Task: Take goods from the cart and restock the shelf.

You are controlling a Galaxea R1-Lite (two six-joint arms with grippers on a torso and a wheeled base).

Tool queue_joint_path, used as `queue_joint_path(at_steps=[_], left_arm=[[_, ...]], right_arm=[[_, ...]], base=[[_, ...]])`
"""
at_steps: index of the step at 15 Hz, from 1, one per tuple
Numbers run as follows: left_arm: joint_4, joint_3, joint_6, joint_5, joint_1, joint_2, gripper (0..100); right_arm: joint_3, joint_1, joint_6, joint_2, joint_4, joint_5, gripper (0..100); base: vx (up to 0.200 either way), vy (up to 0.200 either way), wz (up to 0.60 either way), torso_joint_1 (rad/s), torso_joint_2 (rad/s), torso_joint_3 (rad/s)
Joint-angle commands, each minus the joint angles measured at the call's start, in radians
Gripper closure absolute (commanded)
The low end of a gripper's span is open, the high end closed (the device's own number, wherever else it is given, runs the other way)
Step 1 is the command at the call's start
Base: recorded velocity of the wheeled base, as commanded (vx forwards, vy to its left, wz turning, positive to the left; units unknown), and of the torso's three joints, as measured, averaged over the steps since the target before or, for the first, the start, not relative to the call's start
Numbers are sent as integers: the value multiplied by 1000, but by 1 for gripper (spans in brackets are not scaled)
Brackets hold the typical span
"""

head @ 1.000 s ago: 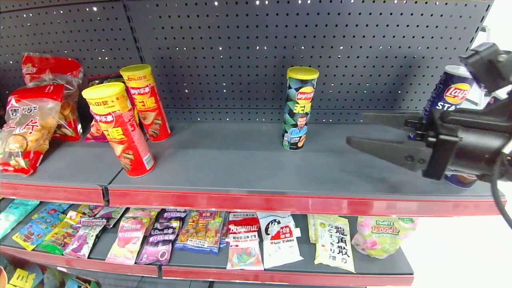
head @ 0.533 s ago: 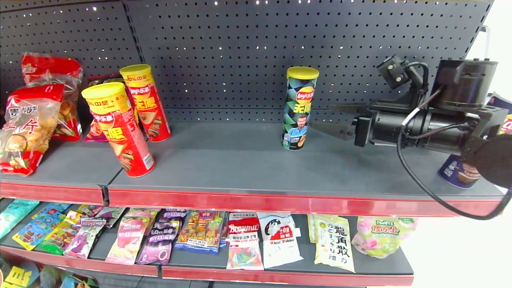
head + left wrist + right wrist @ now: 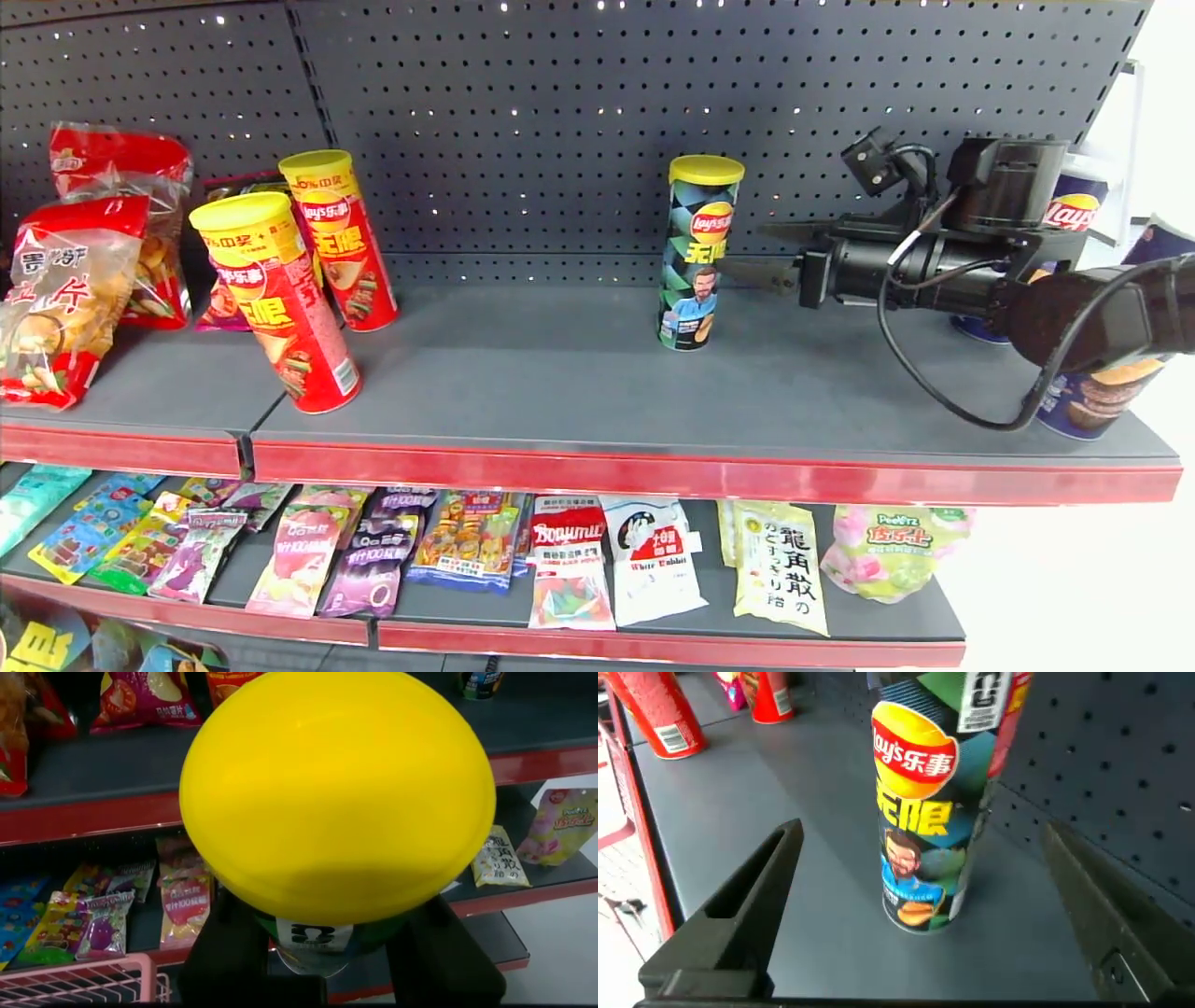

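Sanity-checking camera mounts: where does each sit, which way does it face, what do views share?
Head view: on the head, facing forward and down at the shelf; right arm at right, right gripper pointing at the green can.
Left wrist view: left wrist, looking past the held can in the left gripper toward the shelves; fingers show.
Right wrist view: right wrist, facing along the shelf; open fingers frame the green can.
Shared: head and right wrist views show the green can and red cans.
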Motion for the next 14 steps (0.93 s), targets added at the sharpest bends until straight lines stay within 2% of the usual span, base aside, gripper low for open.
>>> queue_joint_path(at_steps=[1, 14], left_arm=[[0, 0, 0, 5, 1, 0, 100], [1, 5, 0, 9, 1, -3, 100]], right_arm=[[-66, 6, -1, 61, 1, 0, 0], [-279, 47, 1, 214, 5, 0, 0]], base=[[0, 0, 0, 0, 0, 0], [0, 0, 0, 0, 0, 0]])
